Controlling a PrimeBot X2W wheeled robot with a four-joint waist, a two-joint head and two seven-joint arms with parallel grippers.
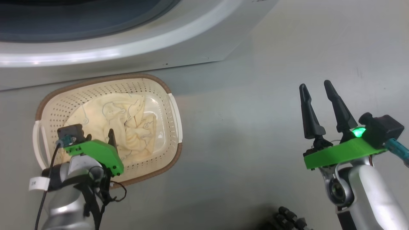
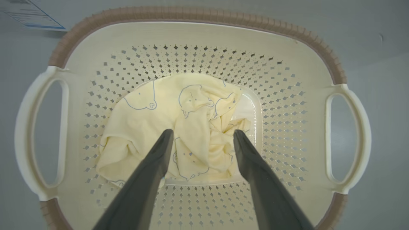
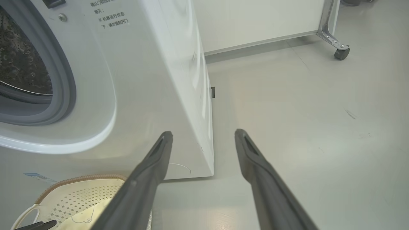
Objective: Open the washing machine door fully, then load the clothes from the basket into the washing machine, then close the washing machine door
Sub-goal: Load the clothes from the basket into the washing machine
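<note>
Before the washing machine [image 1: 134, 52], the basket [image 1: 96, 91], long axis along its front.

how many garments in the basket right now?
1: a cream-yellow cloth with grey outline drawings, crumpled on the floor of the basket, below the left gripper, whose jaws are open. Smaller pieces may be hidden under its folds.

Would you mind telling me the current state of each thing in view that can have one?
washing machine, mouth uncovered, drum showing.
basket, upright on the floor, holding the clothes.
clothes, crumpled at the basket's bottom, not yet loaded.
left hand, open, empty, aimed down at the clothes.
right hand, open, empty, over the floor.
</note>
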